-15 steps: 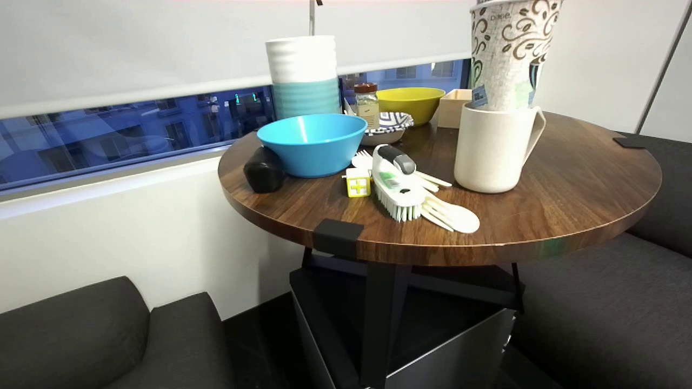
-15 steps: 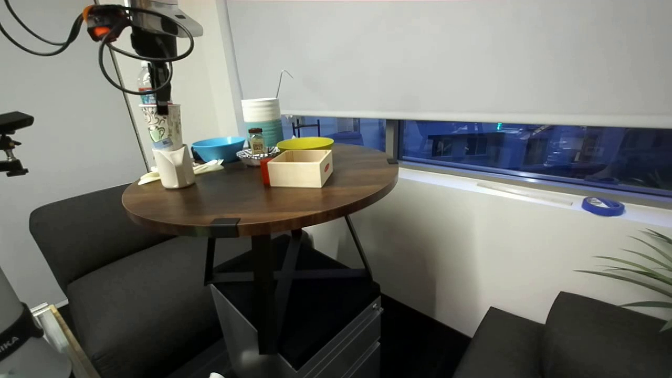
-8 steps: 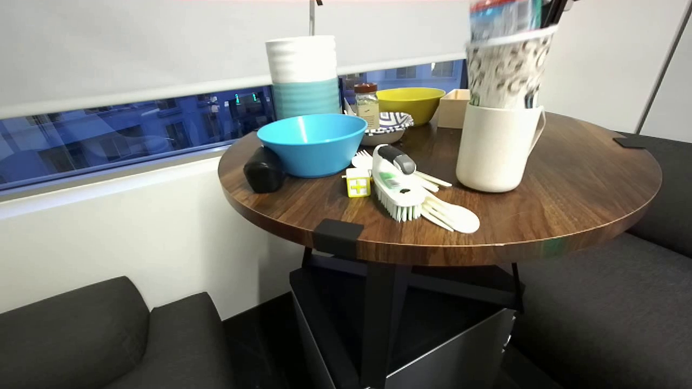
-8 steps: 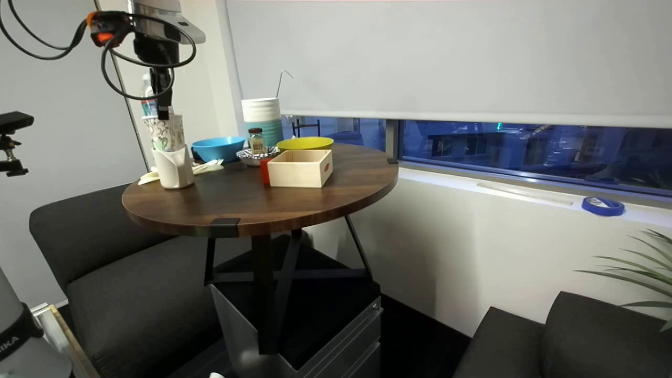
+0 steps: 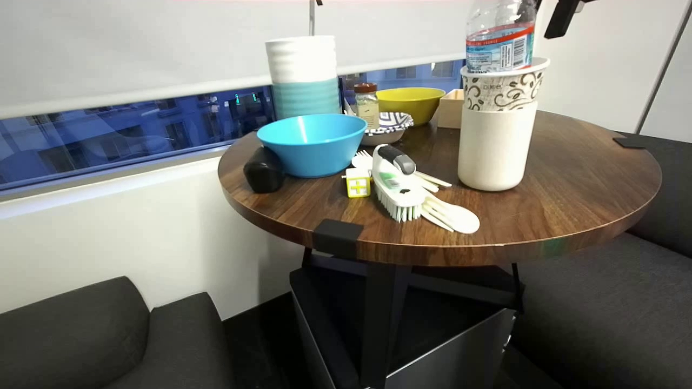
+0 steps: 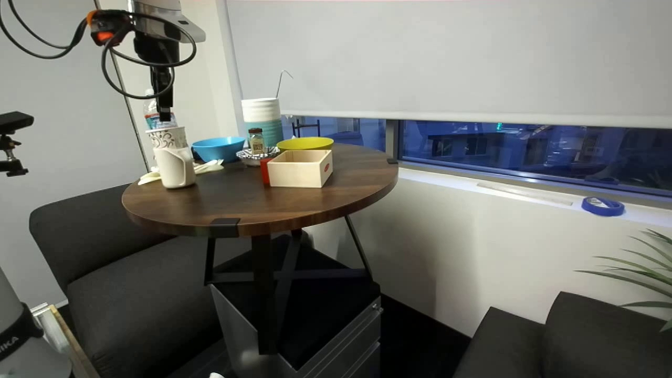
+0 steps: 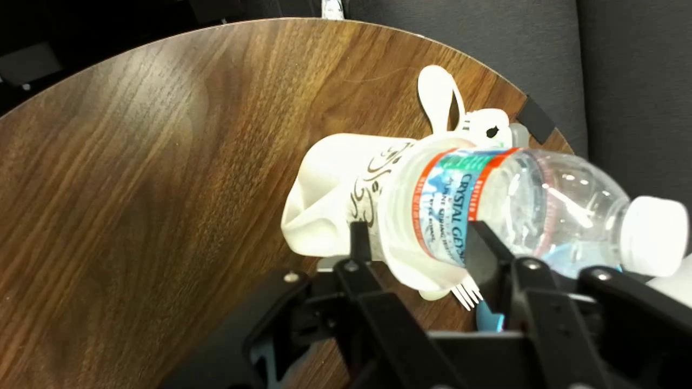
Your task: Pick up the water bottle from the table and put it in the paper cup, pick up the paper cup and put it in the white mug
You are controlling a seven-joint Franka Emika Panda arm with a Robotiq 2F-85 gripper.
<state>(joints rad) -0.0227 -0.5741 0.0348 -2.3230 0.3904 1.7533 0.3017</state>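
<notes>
The paper cup point(image 5: 503, 92) sits deep inside the white mug point(image 5: 494, 154), with only its patterned upper band above the mug's rim. Out of the cup rises the water bottle point(image 5: 498, 48), label and clear shoulder showing; its cap is cut off in that view but appears in the wrist view. All three stand on the table point(image 5: 589, 183). My gripper point(image 7: 417, 232) is open, its fingers spread wide with nothing gripped between them. In an exterior view the gripper point(image 6: 164, 116) hangs just above the cup's rim, close beside the bottle.
Near the mug lie a scrub brush point(image 5: 397, 183) and white plastic cutlery point(image 5: 459, 217). A blue bowl point(image 5: 312, 146), a yellow bowl point(image 5: 411, 102), a spice jar point(image 5: 367, 108) and a wooden box point(image 6: 296, 173) stand around the tabletop.
The paper cup, with the bottle in it, has sunk lower into the mug. My gripper came down slightly with it, then opened and let go of the cup.
</notes>
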